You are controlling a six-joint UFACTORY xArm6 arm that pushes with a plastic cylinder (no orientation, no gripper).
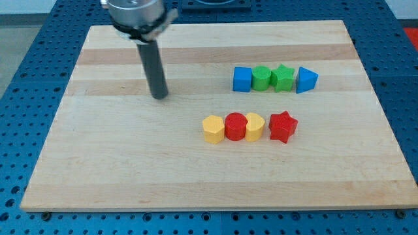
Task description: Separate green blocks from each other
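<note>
A green round block and a green star block sit side by side, touching, in a row at the view's upper right. A blue cube touches the row's left end and a blue triangle block its right end. My tip rests on the board well to the left of this row, about a hand's width from the blue cube, touching no block.
A second row lies below: a yellow hexagon block, a red round block, a yellow block and a red star block. The wooden board sits on a blue perforated table.
</note>
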